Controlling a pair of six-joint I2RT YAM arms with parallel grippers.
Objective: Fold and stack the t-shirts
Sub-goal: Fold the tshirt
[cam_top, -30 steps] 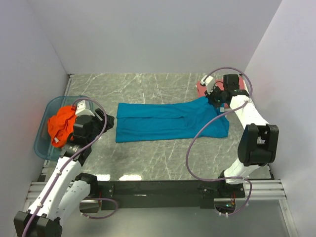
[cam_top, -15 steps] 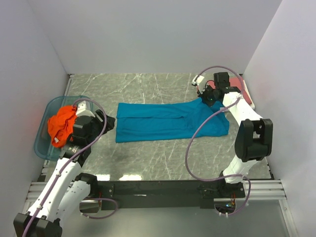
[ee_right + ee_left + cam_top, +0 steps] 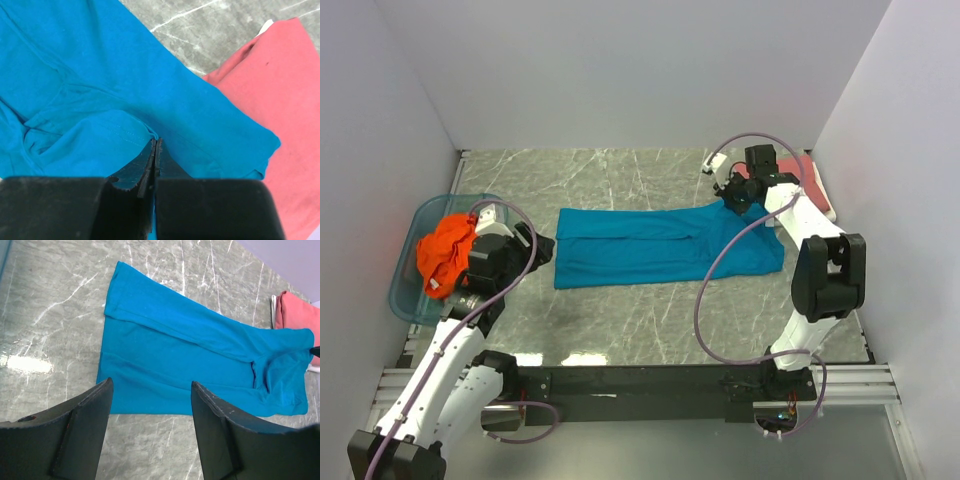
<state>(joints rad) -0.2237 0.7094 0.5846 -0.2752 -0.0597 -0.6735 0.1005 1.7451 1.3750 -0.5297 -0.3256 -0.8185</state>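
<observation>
A teal t-shirt (image 3: 660, 245) lies long and partly folded across the middle of the table, also in the left wrist view (image 3: 200, 355). My right gripper (image 3: 733, 197) is shut on a fold of the teal cloth (image 3: 100, 90) at its far right end, its own view showing the closed right gripper (image 3: 155, 141) pinching the hem. A dusty red t-shirt (image 3: 812, 178) lies just behind it at the back right (image 3: 280, 90). An orange t-shirt (image 3: 442, 250) sits crumpled in the tub. My left gripper (image 3: 542, 247) hovers open and empty beside the teal shirt's left edge (image 3: 151, 382).
A translucent blue plastic tub (image 3: 405, 290) stands at the left edge by the left arm. White walls close the table on the left, back and right. Grey marble tabletop (image 3: 650, 320) shows in front of the teal shirt.
My right gripper has moved a little left, still holding the teal shirt's right corner. The left arm has stayed still.
</observation>
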